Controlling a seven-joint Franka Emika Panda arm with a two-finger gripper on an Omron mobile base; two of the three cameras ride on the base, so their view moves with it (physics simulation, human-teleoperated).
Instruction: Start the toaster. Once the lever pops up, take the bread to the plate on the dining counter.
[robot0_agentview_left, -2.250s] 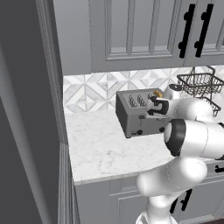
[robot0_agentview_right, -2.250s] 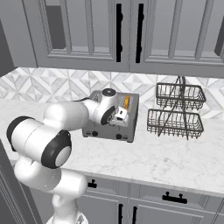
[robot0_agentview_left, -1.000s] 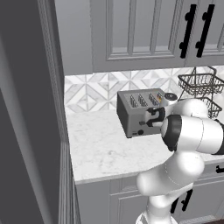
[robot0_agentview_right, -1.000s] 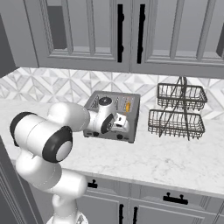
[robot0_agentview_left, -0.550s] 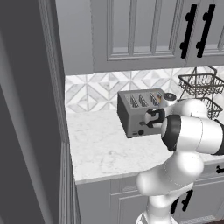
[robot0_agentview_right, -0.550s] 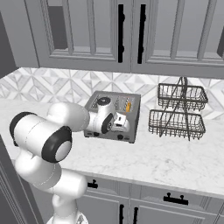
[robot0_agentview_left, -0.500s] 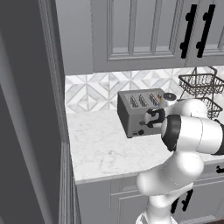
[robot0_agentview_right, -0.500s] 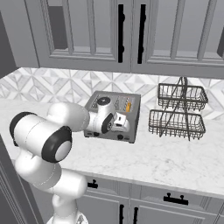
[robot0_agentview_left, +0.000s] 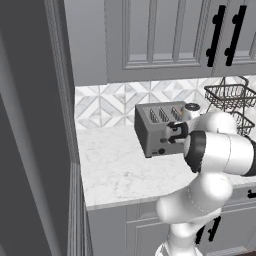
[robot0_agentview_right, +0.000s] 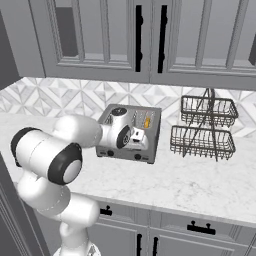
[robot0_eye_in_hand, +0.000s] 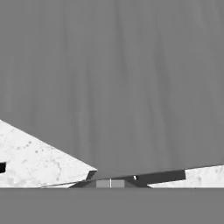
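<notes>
The gripper (robot0_agentview_left: 172, 134) is seen fully closed, nothing held, pressed against the front of the dark grey toaster (robot0_agentview_left: 156, 126) on the marble worktop (robot0_agentview_left: 115, 167).

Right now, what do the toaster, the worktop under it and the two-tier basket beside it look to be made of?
Toaster: dark grey metal, seemingly brushed, with a dull sheen. Worktop: white marble or a lookalike, going by its faint grey veins. Two-tier basket: thin dark wire, probably coated metal; you see through its open mesh.
</notes>
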